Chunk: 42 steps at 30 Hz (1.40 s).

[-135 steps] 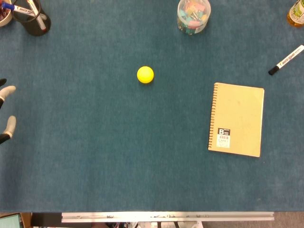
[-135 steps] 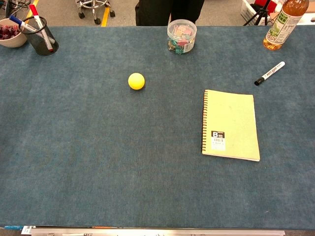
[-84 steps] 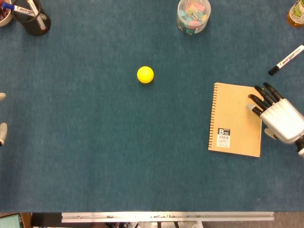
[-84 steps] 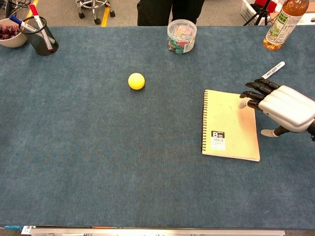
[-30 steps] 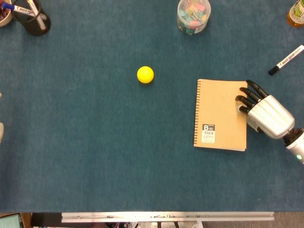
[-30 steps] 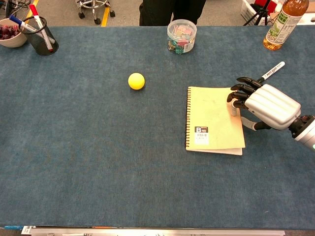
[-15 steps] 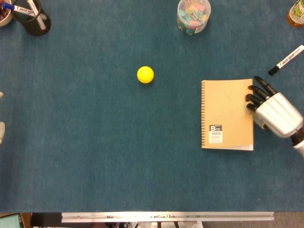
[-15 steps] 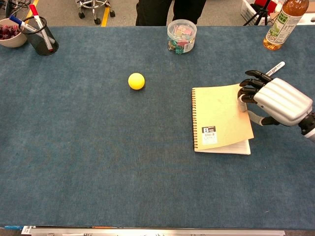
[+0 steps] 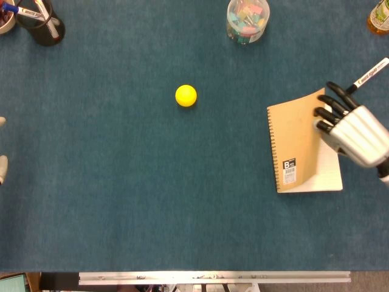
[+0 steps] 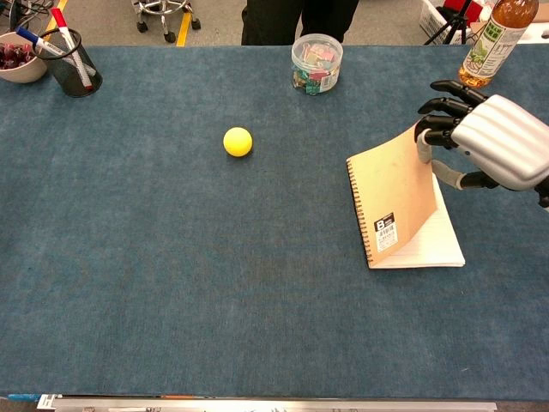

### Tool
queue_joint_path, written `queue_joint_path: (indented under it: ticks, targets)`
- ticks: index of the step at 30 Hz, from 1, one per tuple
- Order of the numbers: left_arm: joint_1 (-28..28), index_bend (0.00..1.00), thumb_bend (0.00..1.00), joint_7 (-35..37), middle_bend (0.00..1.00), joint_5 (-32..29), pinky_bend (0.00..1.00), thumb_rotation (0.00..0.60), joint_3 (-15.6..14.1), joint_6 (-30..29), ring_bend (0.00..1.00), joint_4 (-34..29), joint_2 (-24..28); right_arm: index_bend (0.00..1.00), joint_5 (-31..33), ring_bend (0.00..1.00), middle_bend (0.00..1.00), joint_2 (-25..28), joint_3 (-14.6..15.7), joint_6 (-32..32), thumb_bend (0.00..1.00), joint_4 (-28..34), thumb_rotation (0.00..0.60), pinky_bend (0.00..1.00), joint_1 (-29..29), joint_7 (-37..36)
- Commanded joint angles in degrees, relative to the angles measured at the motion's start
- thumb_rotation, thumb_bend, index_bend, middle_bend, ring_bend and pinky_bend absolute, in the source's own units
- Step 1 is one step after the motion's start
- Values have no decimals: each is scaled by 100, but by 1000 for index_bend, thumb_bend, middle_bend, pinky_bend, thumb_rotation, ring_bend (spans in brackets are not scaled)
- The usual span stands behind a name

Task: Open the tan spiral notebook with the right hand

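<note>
Lifting the tan spiral-bound notebook's (image 10: 401, 204) cover with the right robot hand (image 10: 496, 142).
Fingertips (image 9: 323, 113) pinch the raised cover's free edge; lined pages (image 9: 329, 172) show beneath on the blue surface (image 9: 121, 182).

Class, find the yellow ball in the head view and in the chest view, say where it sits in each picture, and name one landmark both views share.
Head view: the yellow ball lies left of centre, in the upper half.
Chest view: the yellow ball lies left of centre, upper half, on the table.
Shared landmark: the clear jar of clips, up and right of the ball in both.
</note>
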<state>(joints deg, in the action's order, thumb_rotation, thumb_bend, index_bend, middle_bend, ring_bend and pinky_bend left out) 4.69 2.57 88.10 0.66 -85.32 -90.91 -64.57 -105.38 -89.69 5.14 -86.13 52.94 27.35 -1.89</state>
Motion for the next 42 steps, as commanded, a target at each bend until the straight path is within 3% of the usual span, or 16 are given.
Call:
queue_joint_path:
  ticks: [1,9,19,25,31,38,42]
  targets:
    - [-22,202,398,10,126,-5,202,600,-8,-23,142,3,14,689,-71,229,444,-11,-136,326,478,335,600,102,319,239]
    - [-119,202,398,74,126,-33,202,600,-25,-128,142,8,76,679,-166,232,420,-254,-253,951,478,743,600,103,849,541]
    - [-162,202,398,147,126,-21,202,600,-28,-176,142,37,83,396,-42,164,301,-481,-305,1558,470,1172,600,104,1128,1006]
    - [-154,202,398,169,126,12,202,600,-31,-166,142,56,69,129,168,47,131,-587,-391,1845,251,1353,600,75,1172,1399]
    - [-161,202,398,184,126,8,202,600,-27,-169,142,64,70,12,276,0,37,-752,-469,1870,164,1349,600,43,1192,1514]
    - [-185,202,398,192,126,11,201,600,-37,-185,142,56,79,0,304,0,0,-887,-423,1899,111,1240,600,6,1187,1656]
    - [-193,202,398,201,126,-4,202,600,-14,-208,142,58,115,0,521,0,0,-627,-500,1785,110,1511,600,6,1032,1709]
